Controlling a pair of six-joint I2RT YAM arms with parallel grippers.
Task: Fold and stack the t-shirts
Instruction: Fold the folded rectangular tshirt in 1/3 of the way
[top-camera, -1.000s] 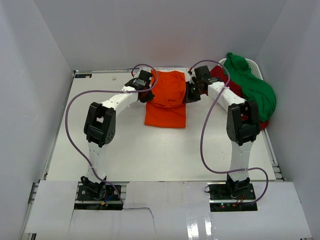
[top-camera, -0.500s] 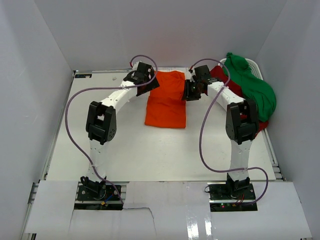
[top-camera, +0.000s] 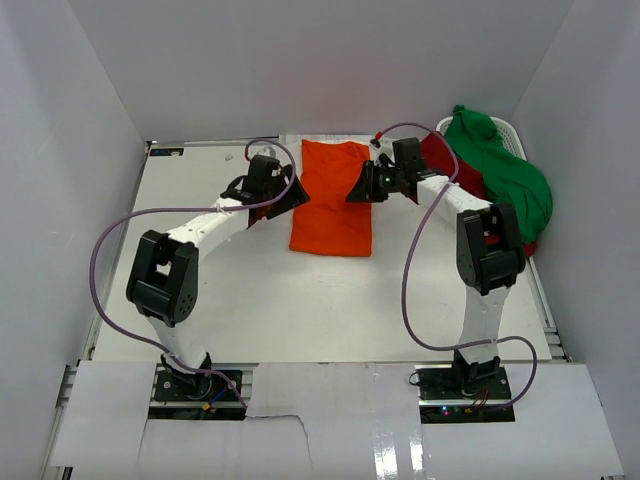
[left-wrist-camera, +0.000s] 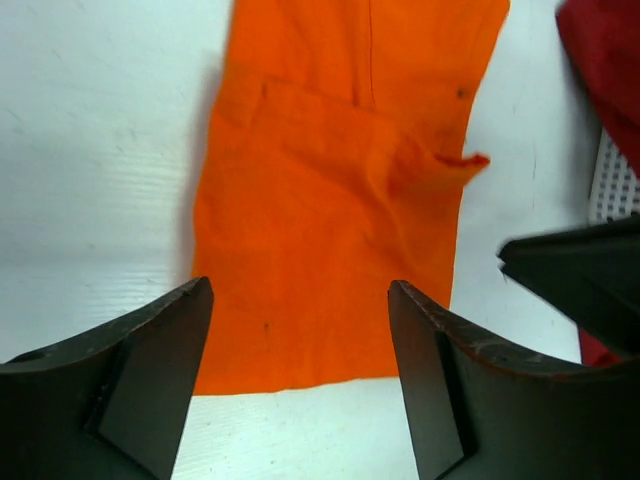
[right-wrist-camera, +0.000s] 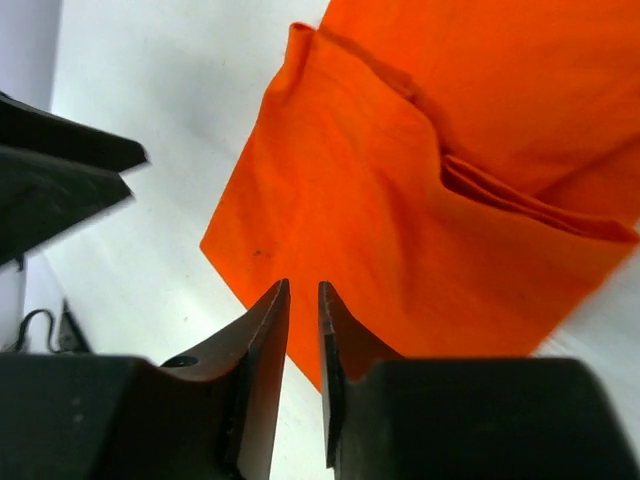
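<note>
The orange t-shirt (top-camera: 331, 200) is folded between the released left gripper (left-wrist-camera: 300, 290) and the nearly closed, empty right gripper (right-wrist-camera: 302, 285); the red t-shirt (top-camera: 437, 150) and the green t-shirt (top-camera: 500, 175) behind it are not yet folded.

The left gripper (top-camera: 291, 190) and right gripper (top-camera: 358, 190) have released the bright orange cotton t-shirt (top-camera: 332, 200) and withdrawn to its sides; its bunched upper part now lies flat.

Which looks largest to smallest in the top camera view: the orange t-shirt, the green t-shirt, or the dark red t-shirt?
1. Orange t-shirt and green t-shirt: tied, too close to rank; the orange lies flat, the green is bunched.
2. Dark red t-shirt: smallest showing, mostly covered by the green one.
</note>
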